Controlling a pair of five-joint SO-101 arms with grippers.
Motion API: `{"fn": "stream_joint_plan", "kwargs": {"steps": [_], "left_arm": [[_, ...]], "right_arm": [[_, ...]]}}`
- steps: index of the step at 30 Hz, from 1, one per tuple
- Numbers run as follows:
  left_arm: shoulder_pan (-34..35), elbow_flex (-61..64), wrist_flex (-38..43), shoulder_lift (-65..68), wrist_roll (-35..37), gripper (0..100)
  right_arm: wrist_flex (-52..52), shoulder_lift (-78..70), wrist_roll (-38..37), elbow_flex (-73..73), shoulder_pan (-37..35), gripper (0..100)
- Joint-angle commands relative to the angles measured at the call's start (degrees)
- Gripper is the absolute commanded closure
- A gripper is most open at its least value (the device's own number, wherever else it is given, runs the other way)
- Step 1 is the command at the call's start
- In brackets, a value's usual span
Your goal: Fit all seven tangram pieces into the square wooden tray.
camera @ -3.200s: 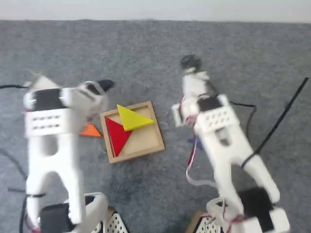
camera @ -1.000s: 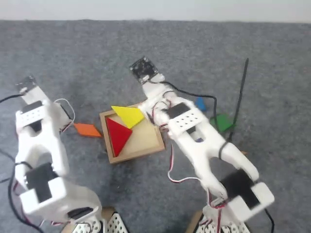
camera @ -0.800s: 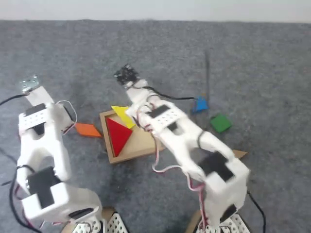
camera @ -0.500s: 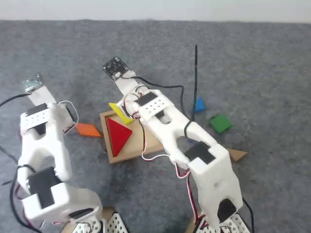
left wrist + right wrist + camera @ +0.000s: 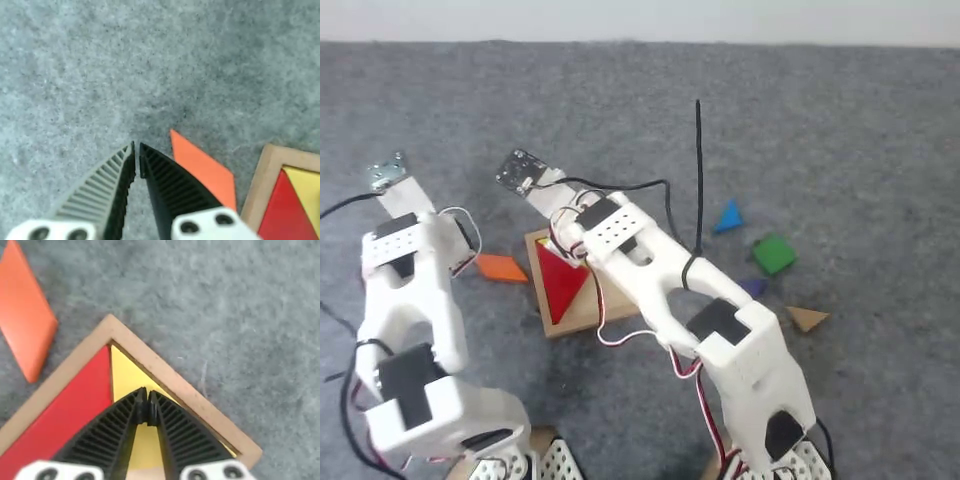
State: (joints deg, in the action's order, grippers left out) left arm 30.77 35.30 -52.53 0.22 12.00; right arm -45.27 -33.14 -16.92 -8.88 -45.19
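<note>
Right gripper [image 5: 145, 404], pinched together, sits on the yellow triangle [image 5: 124, 376] in the tray [image 5: 175, 385] corner, so I'd nudge it slowly and flat till it's snug against the red triangle [image 5: 75, 400].

Left pincer [image 5: 136, 149] closed, tips together, right pincer [image 5: 146, 401] closed, right arm [image 5: 655, 268] stretched far forward

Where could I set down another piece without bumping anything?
The grey carpet beyond the wooden tray, toward the far edge, is bare, as is the stretch right of the green square. Crowded at the tray: the right tool is over the yellow triangle, the orange parallelogram lies beside the tray, and the blue triangle, purple piece and tan triangle cluster nearby.
</note>
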Motion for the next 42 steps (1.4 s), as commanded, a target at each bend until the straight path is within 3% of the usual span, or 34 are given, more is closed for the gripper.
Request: {"fn": "stream_joint_plan", "kwargs": {"steps": [1, 7, 14, 19, 27, 42], "left_arm": [[-0.2, -0.3, 1.8, -3.3, -0.5, 99], [-0.4, 0.5, 2.6, -3.3, -0.5, 99], [-0.4, 0.5, 2.5, -3.3, -0.5, 99], [-0.4, 0.5, 2.5, -3.3, -1.9, 99], [-0.4, 0.6, 2.3, -3.3, -2.1, 99], [-0.4, 0.6, 2.2, -3.3, -2.1, 99]], "right_arm": [[-2.8, 5.4, -0.5, -2.3, 2.4, 99.1], [-12.6, 14.8, -0.3, -2.2, 6.6, 99.1], [-22.7, 19.8, 5.2, 2.5, 10.5, 96.5], [-18.7, 22.6, 5.3, 13.8, 10.4, 80.5], [-9.4, 20.5, 9.7, 18.5, 10.5, 80.0], [-7.8, 12.4, 9.9, 12.4, 9.3, 80.5]]}}
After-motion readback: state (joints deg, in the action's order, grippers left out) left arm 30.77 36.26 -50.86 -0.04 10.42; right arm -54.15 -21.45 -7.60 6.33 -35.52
